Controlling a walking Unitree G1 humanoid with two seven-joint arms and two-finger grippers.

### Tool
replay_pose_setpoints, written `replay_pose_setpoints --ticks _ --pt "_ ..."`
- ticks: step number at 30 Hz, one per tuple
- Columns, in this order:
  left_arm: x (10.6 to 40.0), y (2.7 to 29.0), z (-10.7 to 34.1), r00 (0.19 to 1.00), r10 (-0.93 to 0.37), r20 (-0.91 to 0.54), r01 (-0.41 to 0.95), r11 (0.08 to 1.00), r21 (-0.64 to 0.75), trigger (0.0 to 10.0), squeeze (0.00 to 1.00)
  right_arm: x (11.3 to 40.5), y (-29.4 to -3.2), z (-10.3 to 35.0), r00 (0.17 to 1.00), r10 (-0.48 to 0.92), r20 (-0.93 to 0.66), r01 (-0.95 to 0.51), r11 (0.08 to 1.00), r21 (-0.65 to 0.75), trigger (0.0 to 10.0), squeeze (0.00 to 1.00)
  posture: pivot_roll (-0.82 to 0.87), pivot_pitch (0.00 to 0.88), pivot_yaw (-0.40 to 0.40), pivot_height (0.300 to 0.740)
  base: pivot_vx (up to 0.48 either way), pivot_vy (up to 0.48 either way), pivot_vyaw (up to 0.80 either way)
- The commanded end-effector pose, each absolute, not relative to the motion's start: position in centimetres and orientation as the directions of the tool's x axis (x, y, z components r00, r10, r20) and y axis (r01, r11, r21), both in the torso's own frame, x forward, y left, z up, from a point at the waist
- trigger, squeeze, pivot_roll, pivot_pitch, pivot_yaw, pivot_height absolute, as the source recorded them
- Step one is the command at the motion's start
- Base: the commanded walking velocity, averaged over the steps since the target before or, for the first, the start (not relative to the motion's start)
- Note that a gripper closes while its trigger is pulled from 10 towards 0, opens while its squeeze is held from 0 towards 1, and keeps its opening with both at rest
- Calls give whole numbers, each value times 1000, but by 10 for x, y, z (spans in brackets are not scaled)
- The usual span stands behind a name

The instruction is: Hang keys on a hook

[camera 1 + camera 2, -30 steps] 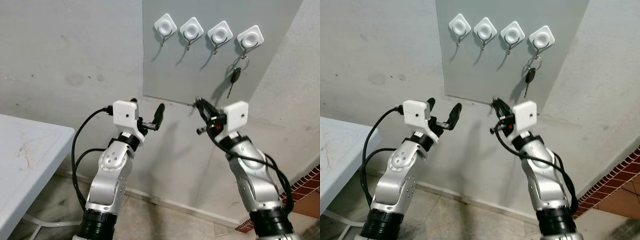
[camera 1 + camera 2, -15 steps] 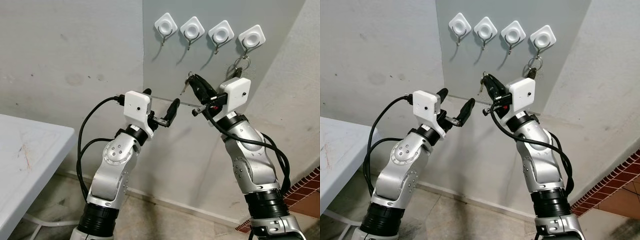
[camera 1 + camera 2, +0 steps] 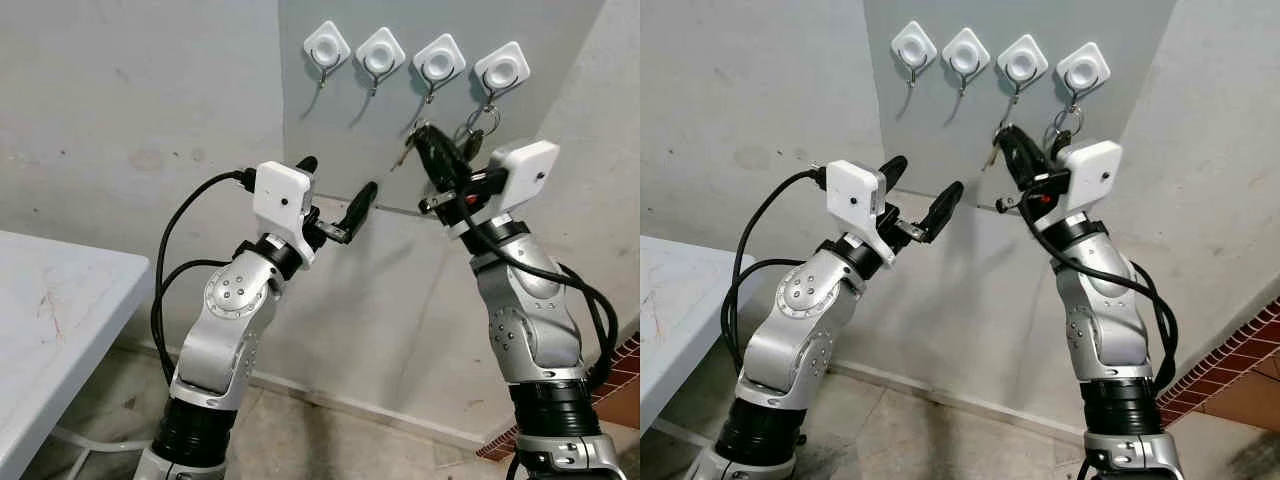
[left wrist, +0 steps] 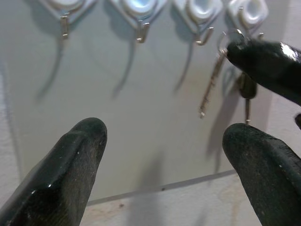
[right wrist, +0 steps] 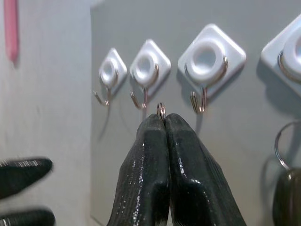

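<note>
Right gripper (image 5: 161,123) clamped on key ring (image 5: 161,111), just below third hook (image 5: 199,101). Thin pinch: ring could slip or miss. Left gripper (image 4: 164,136) fingers apart.

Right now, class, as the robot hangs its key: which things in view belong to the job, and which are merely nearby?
Part of the job:
right gripper, pinching the key ring
silver key
row of four hooks
grey board

Merely nearby:
black key already hanging on the fourth hook
left gripper, open and empty
white table
</note>
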State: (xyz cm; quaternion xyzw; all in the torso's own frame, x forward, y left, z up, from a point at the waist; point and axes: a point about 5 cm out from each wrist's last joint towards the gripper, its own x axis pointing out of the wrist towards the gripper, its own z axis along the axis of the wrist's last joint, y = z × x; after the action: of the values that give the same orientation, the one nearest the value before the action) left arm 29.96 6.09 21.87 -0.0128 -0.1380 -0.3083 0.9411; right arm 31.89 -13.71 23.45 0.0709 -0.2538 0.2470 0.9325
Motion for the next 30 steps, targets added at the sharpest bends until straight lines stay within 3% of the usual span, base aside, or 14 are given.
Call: replay_pose_setpoints --ticks 1,11,30 --pt "296 56 229 743 -603 292 607 790 85 10000 0 316 -137 250 710 428 558 -518 855 3 10000 0 3 16 -6 740 0 0 0" --pt "295 56 231 742 -603 293 609 789 84 10000 0 316 -132 259 683 444 580 -553 833 14 10000 0 14 15 -13 740 0 0 0" --pt "291 54 234 741 -602 298 611 788 72 10000 0 326 -136 257 722 381 578 -586 780 217 10000 0 26 15 -23 740 0 0 0"
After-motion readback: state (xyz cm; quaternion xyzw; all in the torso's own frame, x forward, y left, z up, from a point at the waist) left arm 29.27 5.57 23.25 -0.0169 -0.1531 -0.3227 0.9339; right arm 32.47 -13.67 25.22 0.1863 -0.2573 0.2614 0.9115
